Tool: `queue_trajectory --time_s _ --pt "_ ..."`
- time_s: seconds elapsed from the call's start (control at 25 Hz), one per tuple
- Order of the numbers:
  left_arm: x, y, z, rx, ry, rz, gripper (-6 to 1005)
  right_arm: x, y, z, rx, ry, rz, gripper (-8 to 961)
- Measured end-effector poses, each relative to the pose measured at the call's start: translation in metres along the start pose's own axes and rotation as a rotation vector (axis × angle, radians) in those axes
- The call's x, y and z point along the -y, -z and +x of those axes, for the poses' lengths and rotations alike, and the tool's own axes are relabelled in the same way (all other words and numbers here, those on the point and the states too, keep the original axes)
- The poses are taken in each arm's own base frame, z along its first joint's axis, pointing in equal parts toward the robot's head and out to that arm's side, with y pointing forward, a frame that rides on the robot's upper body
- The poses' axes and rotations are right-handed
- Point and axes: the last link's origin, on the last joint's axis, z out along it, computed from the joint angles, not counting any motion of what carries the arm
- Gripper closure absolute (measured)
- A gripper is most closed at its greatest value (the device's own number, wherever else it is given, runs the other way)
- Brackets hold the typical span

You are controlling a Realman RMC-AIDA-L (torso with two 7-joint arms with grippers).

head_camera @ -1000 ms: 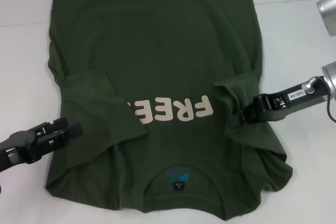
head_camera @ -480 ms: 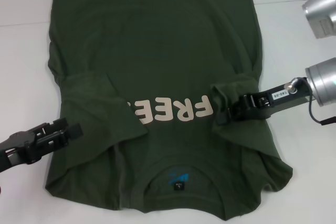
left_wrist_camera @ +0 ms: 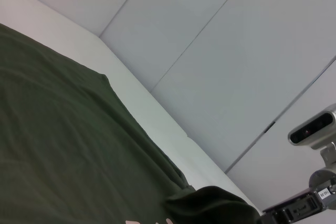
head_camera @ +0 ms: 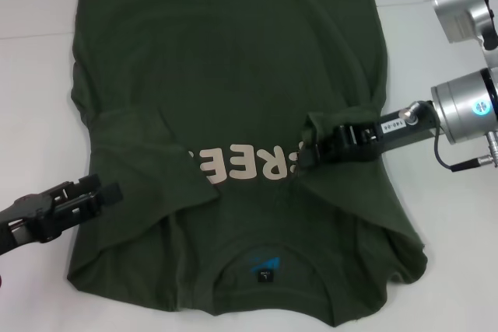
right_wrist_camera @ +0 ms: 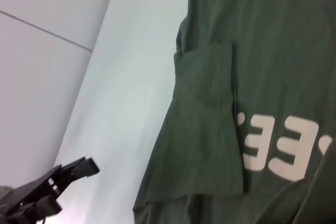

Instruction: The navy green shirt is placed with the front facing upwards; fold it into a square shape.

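Your navy green shirt (head_camera: 226, 75) lies front up on the white worktop (head_camera: 35, 114), collar toward the robot's body, hem running away out of the head view. The cream lettering (head_camera: 233, 165) sits across the chest, with the small blue neck label (head_camera: 264, 264) nearer the robot than the letters.

Your right pincer (head_camera: 299, 153) is over the chest, closed on the right sleeve (head_camera: 342, 118); the fabric is bunched at its tips and drawn inward, so the first letter of the print is partly hidden under the pincer. Behind the pincer, toward the arm, a fold of cloth trails down to the shoulder.

Your left pincer (head_camera: 109, 190) is just at the shirt's left side edge, level with the chest print. It grips no cloth; its tips are wide apart. Just inward of it the left sleeve (head_camera: 148, 141) lies folded flat over the body, its edge covering the end of the print.
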Motion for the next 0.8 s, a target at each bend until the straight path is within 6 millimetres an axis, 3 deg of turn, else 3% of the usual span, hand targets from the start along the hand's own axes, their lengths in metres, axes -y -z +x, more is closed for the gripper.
queue_trajectory --time_s 0.8 --pt "0.001 0.002 0.000 -0.010 0.003 0.009 232 -0.002 -0.032 -0.001 -0.005 0.016 0.027 855"
